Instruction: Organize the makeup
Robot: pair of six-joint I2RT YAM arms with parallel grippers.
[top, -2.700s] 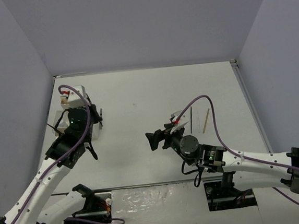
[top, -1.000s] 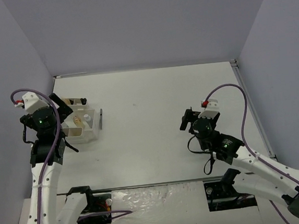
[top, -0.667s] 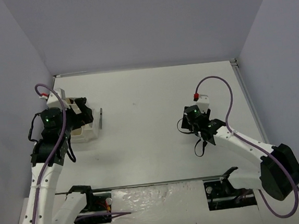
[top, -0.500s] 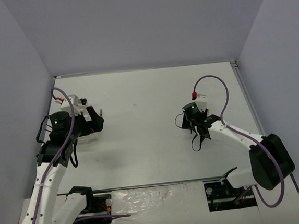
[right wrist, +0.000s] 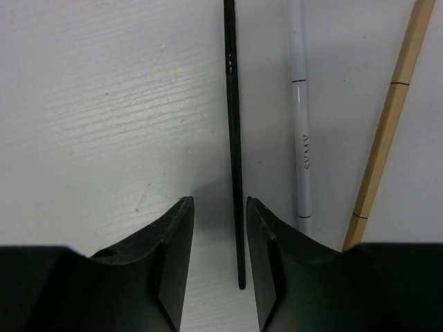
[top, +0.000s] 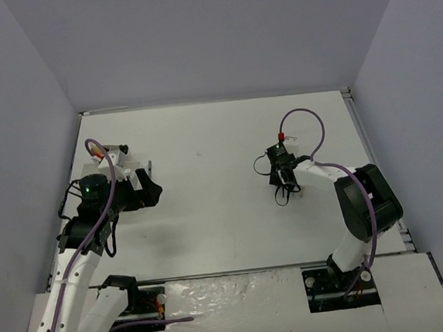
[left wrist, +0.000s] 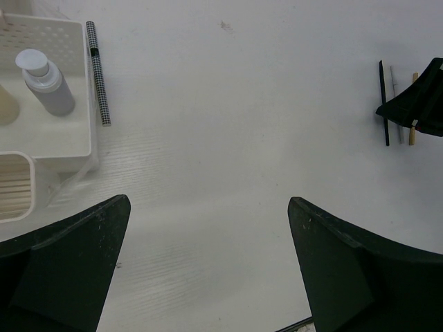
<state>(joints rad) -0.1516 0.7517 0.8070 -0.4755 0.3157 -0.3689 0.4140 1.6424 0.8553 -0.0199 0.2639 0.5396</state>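
Left gripper (left wrist: pixel 208 207): fingers spread wide apart, nothing between them but bare white tabletop (top: pixel 203 136). It hangs above the surface.

Ahead of it and off to the side of the finger at the wrist view's left edge: white compartmented plastic tray (left wrist: pixel 69 142).
- In the farther compartment stands a small grey bottle with a white cap (left wrist: pixel 48 88), upright.
- The compartment nearest the finger holds pale tan ribbed contents (left wrist: pixel 14 197), too cut off by the frame to name.
- A black-and-white checkered stick (left wrist: pixel 97 72) lies flat on the table just outside the tray wall on the gripper's side, parallel to that wall. Contact with the wall cannot be told.

Well ahead of the left gripper, across open table, the right arm's black head sits over a small row of thin sticks.

Right gripper (right wrist: pixel 218 202): down at the table, fingers drawn near together but not clamped. They straddle the near end of a thin black pencil (right wrist: pixel 232 104), which lies flat and runs straight out ahead of the gripper.
- A strip of table shows between the pencil and one finger.
- It lies close against the other finger; touch cannot be told.

Outside that second finger:
- A thin white pencil with grey lettering (right wrist: pixel 300 124), roughly parallel to the black one and apart from it.
- Farther out, a tan wooden stick (right wrist: pixel 389 117), angled slightly away.
- Both lie flat on the table, untouched by the fingers.
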